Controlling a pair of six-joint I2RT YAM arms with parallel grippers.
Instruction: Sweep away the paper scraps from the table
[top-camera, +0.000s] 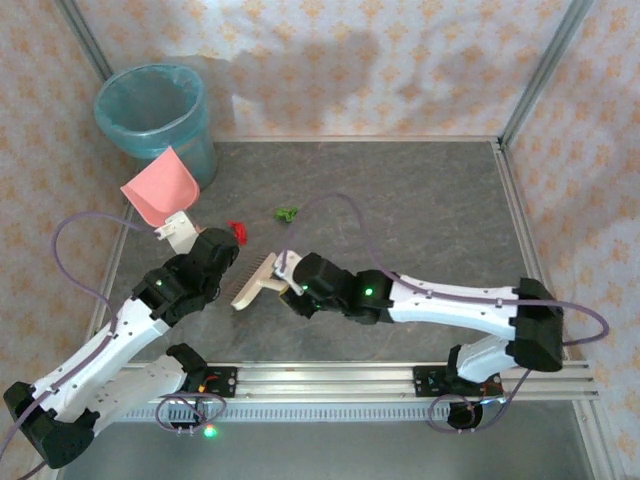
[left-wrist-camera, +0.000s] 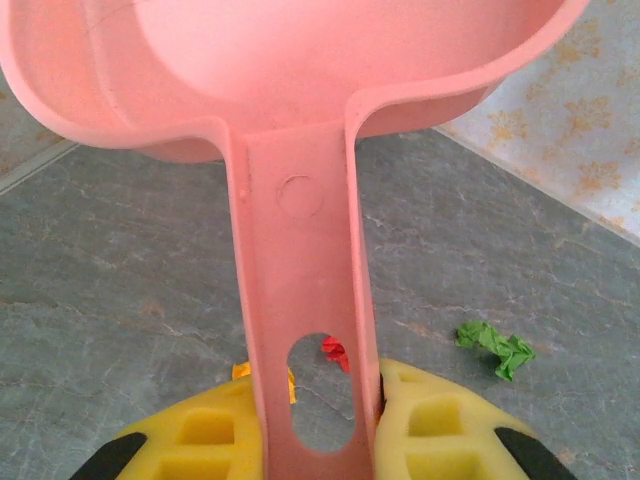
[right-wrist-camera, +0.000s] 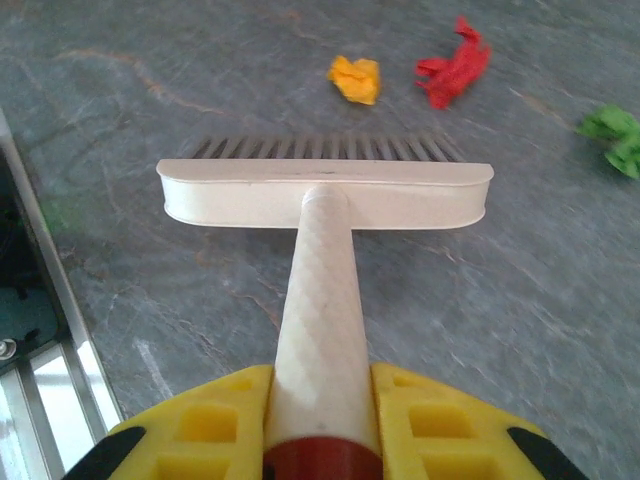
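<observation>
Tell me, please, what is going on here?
Two robot arms are partway through sweeping up paper. The left gripper grips a pink dustpan by its handle, with the pan tilted up beside the bin. The right gripper holds a brush by its handle, bristles pointing towards three scraps lying loose on the table: orange, red and green.

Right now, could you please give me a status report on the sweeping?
Both shut: left tool on pink dustpan, right tool on brush. On table beyond the bristles: orange scrap, red scrap, green scrap. Nothing between brush and scraps.
</observation>
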